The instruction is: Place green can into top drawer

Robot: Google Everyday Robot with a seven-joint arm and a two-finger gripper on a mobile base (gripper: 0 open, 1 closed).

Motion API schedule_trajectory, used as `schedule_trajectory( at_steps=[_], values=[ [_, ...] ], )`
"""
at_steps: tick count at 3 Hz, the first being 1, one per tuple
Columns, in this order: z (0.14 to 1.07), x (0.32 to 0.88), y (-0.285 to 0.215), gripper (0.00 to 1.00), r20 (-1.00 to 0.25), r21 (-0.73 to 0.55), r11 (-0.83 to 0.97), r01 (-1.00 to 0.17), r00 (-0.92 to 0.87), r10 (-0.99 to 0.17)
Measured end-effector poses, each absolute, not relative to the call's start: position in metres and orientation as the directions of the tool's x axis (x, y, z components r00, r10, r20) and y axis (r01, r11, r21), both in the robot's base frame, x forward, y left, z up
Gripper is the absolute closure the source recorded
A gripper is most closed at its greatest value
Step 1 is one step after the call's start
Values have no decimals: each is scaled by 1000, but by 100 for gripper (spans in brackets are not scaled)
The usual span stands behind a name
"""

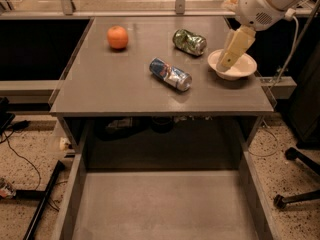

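Observation:
The green can (189, 41) lies on its side at the back of the grey table top, dented, with silver ends. The top drawer (160, 204) is pulled out wide open below the table's front edge, and nothing lies on its flat bottom. My gripper (234, 50) hangs from the white arm at the upper right, over the white bowl (233, 66), a short way right of the green can and apart from it. It holds nothing that I can see.
A blue-and-silver can (170, 74) lies on its side mid-table. An orange (117, 37) sits at the back left. A chair base (295, 184) stands on the floor at the right, cables and a black stand leg at the left.

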State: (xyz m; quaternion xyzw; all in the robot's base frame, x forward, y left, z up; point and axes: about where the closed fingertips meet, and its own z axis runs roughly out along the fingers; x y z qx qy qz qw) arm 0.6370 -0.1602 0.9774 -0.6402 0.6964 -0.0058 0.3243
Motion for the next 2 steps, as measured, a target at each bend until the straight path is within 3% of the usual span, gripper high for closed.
schedule_trajectory(
  at_steps=[2],
  values=[
    [978,653,-155,0,-442,-460,181,-870,47,-896]
  ],
)
